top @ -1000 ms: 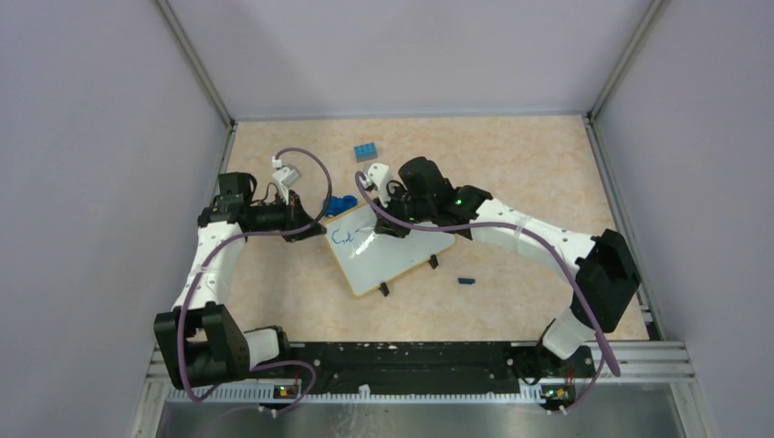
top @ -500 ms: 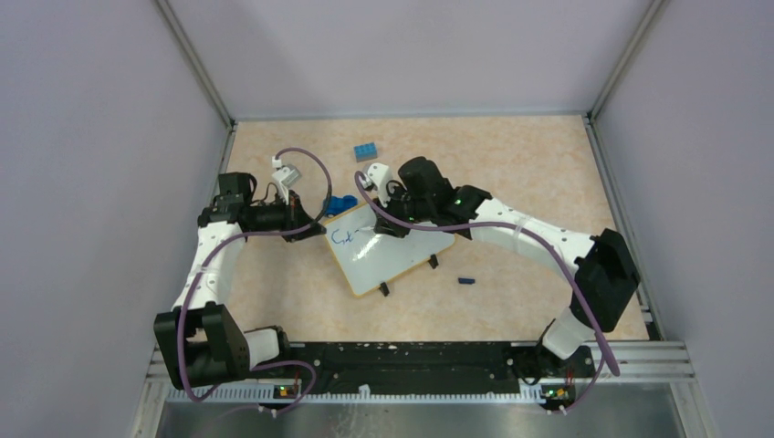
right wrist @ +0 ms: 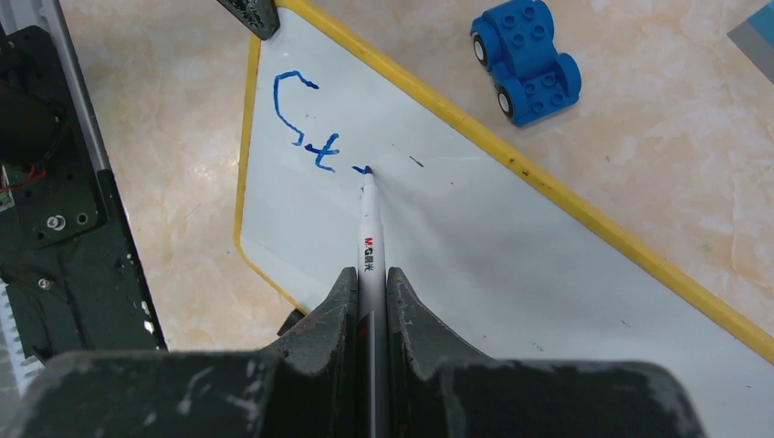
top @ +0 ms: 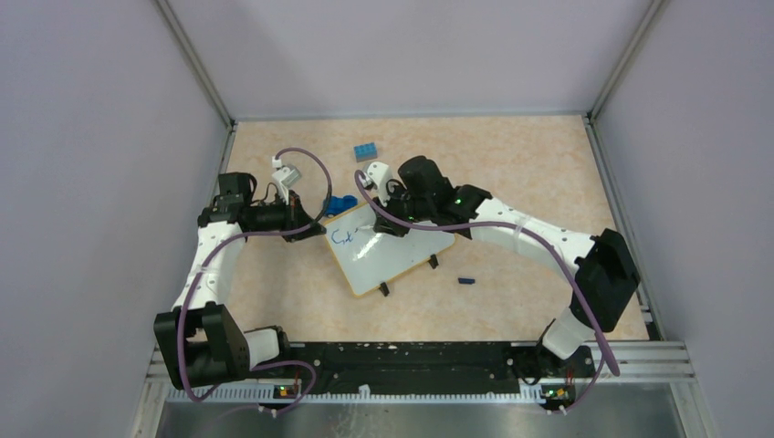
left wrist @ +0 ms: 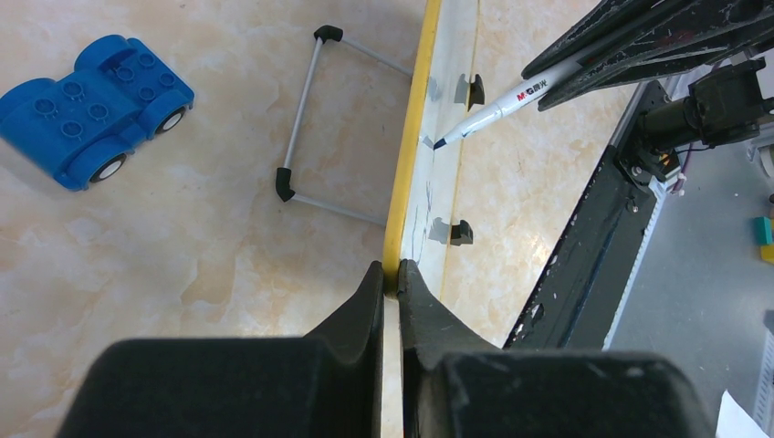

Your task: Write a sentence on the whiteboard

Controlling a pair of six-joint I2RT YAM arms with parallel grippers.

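Left gripper [left wrist: 391,278] clamped on board [left wrist: 449,173] rim, left corner, right gripper [right wrist: 371,283] grasping pen [right wrist: 369,228], tip on board beside blue scrawl [right wrist: 301,119]

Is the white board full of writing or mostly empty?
Mostly empty. The flat white yellow-rimmed whiteboard carries only a short blue marker scrawl near one corner; the rest of its surface shows bare.
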